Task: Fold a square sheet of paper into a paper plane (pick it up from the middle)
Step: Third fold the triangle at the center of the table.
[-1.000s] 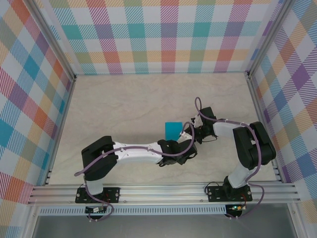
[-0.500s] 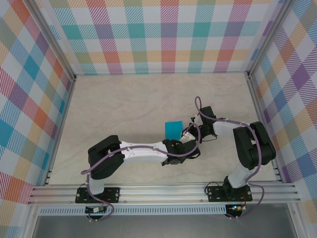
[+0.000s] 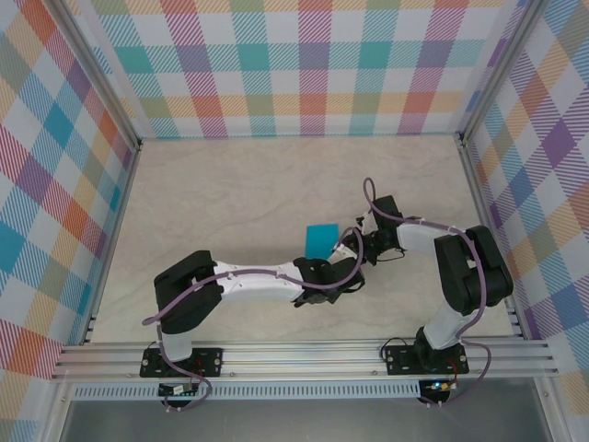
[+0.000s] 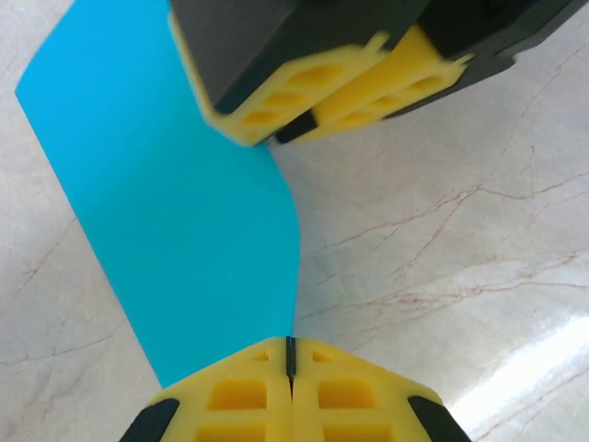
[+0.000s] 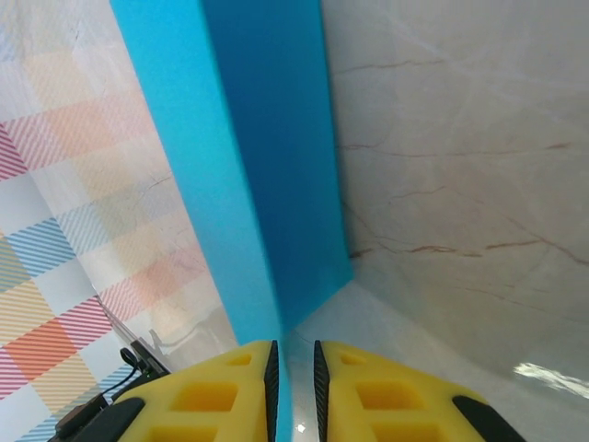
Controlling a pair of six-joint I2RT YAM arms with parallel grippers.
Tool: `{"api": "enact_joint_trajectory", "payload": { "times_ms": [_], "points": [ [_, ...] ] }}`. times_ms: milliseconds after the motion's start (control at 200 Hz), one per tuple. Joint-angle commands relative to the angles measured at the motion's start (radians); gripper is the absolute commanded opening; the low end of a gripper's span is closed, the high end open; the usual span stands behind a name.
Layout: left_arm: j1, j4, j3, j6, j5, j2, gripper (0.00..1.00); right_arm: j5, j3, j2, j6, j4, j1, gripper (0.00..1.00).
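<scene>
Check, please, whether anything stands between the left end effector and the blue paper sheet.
Nothing visible stands between them. The left end effector is shut on the edge of the square sheet of paper. The right end effector has another part of the sheet between its slightly parted jaws.

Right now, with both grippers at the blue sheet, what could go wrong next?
1. The left gripper is shut on the square sheet of paper only at its edge near a corner; a pull could tear it or slip off.
2. The right gripper has its jaws slightly apart around the paper's edge, so the bowed sheet may spring back and spoil the fold.
</scene>
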Motion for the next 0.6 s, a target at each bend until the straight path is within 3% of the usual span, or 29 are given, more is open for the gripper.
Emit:
{"api": "enact_joint_trajectory", "payload": {
  "times_ms": [0,170,265,425,600],
  "points": [
    [0.053,0.061,-0.044,-0.018,0.121,-0.079,0.01,0.013,0.035,-0.033,-0.041,-0.049,-0.023,0.22],
    [0.142,0.137,-0.118,-0.038,0.311,-0.135,0.00,0.044,0.070,-0.055,-0.061,-0.084,-0.027,0.23],
    [0.188,0.187,-0.148,-0.043,0.401,-0.161,0.00,0.015,0.089,-0.045,-0.068,-0.068,-0.027,0.15],
    [0.253,0.245,-0.202,-0.058,0.507,-0.189,0.01,-0.022,0.145,0.015,-0.082,-0.068,-0.025,0.07],
    [0.292,0.250,-0.206,-0.052,0.568,-0.176,0.01,-0.064,0.215,0.094,-0.095,-0.073,-0.020,0.06]
  ]
}}
